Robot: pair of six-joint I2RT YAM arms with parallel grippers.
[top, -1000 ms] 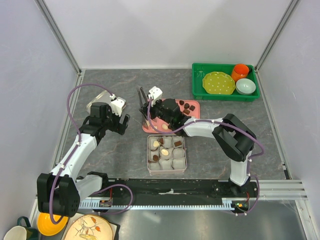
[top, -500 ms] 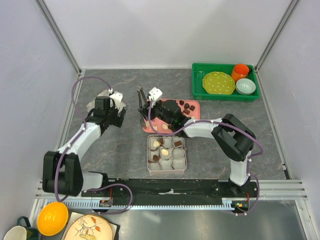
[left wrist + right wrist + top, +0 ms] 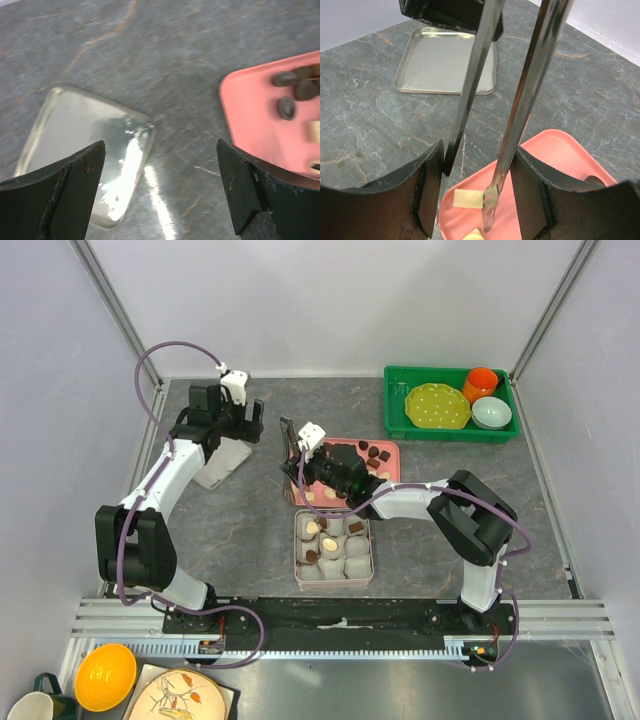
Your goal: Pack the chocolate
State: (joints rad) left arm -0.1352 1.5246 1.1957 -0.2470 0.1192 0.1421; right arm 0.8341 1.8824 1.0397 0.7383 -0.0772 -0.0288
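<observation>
Now my right gripper [image 3: 480, 192] is partly shut around the metal tongs [image 3: 532, 85]. The tong arms are apart, and I see nothing caught in them. One tip hangs just beside a white square of chocolate [image 3: 468, 198] on the pink tray [image 3: 560, 155]. I think I should put one tip on each side of it and squeeze softly so it does not pop out. Then it goes to the tin [image 3: 371, 552]. My left gripper [image 3: 159, 172] is wide open, holding nothing, above the shiny lid [image 3: 75, 135].

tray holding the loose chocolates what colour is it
Pink; the tray shows best in the top external view.
</observation>
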